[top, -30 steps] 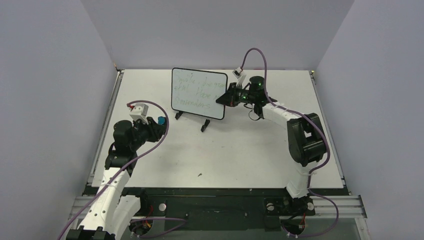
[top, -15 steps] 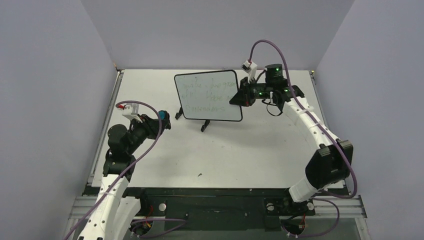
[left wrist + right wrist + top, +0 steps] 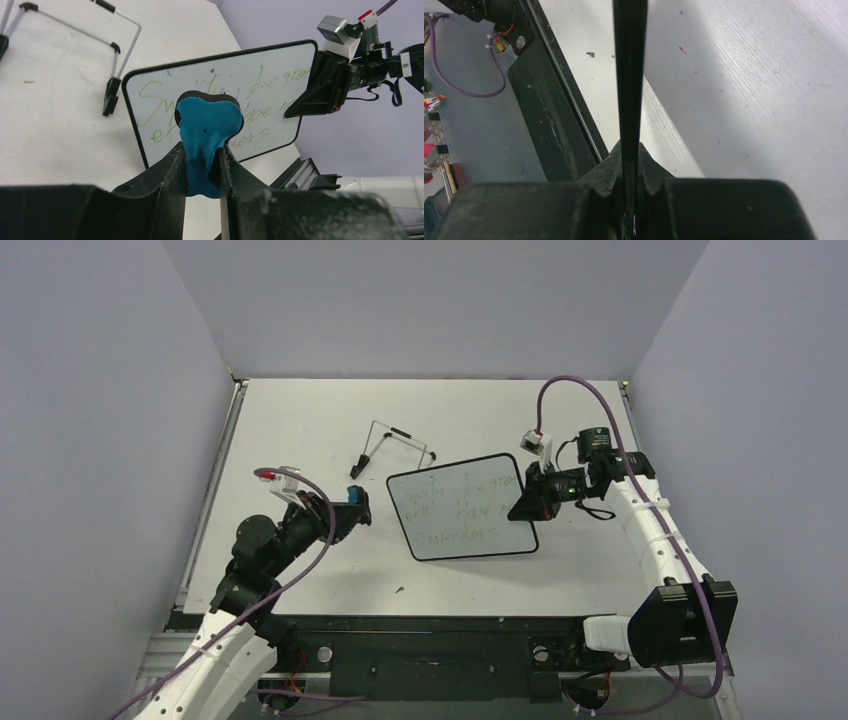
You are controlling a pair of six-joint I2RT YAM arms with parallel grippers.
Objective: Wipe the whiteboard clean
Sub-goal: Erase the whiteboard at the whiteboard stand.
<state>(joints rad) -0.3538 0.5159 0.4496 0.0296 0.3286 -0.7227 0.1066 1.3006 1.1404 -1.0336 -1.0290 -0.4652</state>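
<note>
Whiteboard clamped in right gripper; blue eraser in left gripper.

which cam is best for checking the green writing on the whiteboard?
Left wrist: the whiteboard faces it and the green writing is large, though the blue eraser covers the middle. Top external shows the whole board, with the writing small and faint. Right wrist sees only the board's black edge, end-on.
</note>
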